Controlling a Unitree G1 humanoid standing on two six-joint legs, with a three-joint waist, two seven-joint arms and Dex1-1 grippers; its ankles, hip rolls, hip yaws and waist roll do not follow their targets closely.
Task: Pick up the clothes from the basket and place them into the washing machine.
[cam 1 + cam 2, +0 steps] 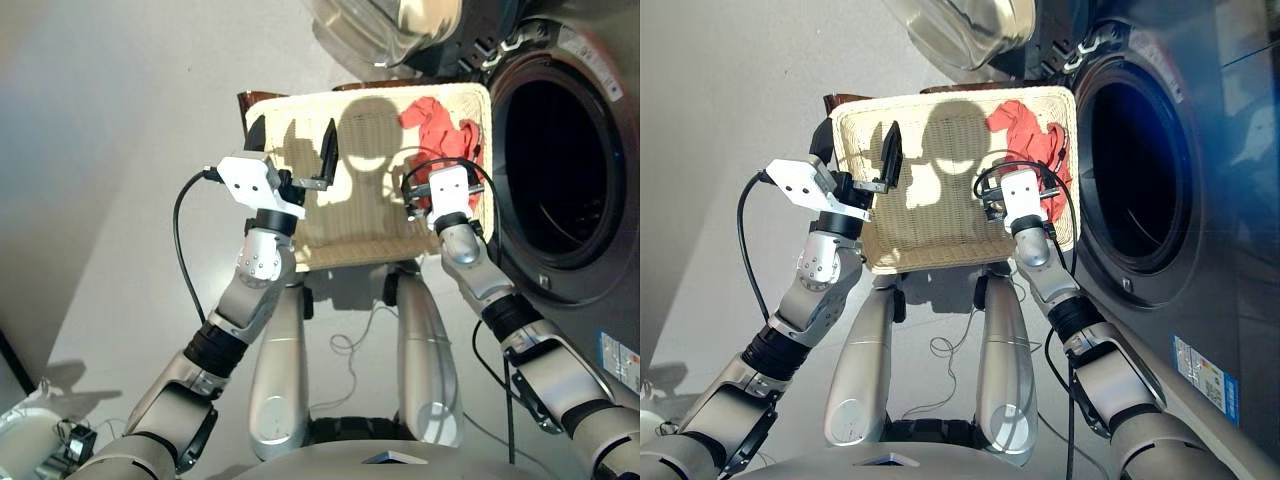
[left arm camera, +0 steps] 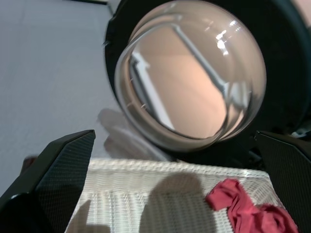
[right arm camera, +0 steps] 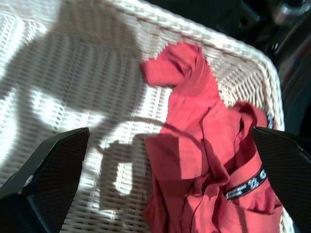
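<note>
Jaws of both grippers stand wide apart and hold nothing. Left gripper (image 1: 295, 150) hovers over the bare left part of the basket (image 1: 330, 235). Right gripper (image 3: 160, 194) hangs directly over the orange-red garment (image 3: 204, 141), which lies crumpled in the basket's right end, beside the washing machine (image 1: 560, 170) opening. Left wrist view shows the porthole door (image 2: 192, 82) swung open beyond the basket. Right wrist view alone shows a black lettered band on the garment.
</note>
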